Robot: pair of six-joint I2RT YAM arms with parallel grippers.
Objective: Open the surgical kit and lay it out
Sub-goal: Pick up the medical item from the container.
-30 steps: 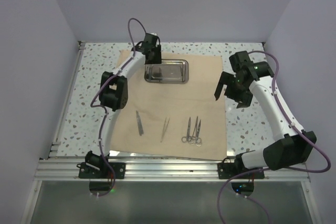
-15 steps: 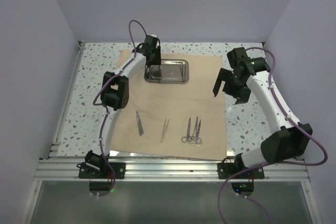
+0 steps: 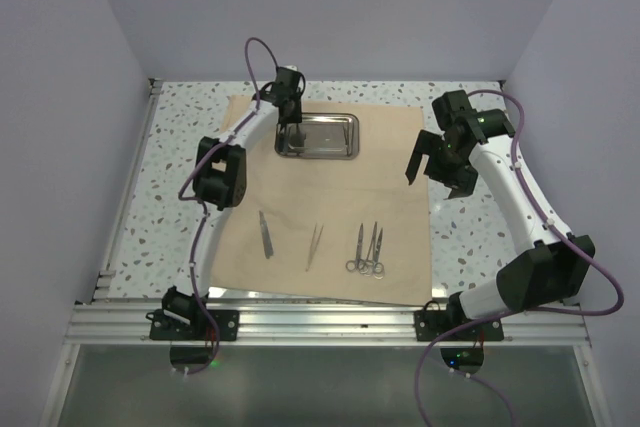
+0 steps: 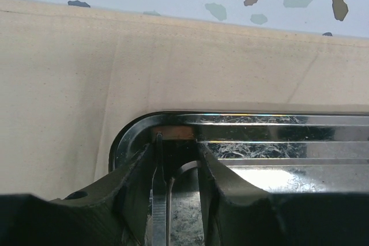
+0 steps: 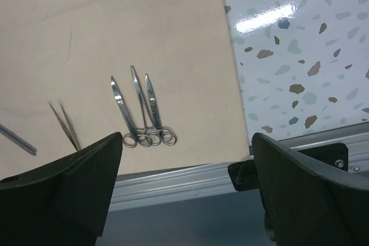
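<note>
The tan cloth (image 3: 330, 197) lies spread flat on the table. The shiny steel tray (image 3: 325, 135) sits at its far end. On the near part lie a scalpel (image 3: 265, 234), tweezers (image 3: 314, 245) and three ring-handled scissors (image 3: 367, 248), which also show in the right wrist view (image 5: 141, 110). My left gripper (image 3: 291, 121) reaches into the tray's left end (image 4: 132, 133); its fingers (image 4: 141, 171) stand close together around a thin silver instrument (image 4: 159, 200) with a flat, straight handle. My right gripper (image 3: 432, 162) hangs wide open and empty above the cloth's right edge.
Speckled tabletop (image 3: 470, 237) shows on both sides of the cloth. A metal rail (image 3: 320, 312) runs along the near edge, and it also shows in the right wrist view (image 5: 173, 180). Purple walls close in the table on three sides.
My left gripper has moved down into the tray's left end. My right arm has swung slightly toward the far side and then held still.
</note>
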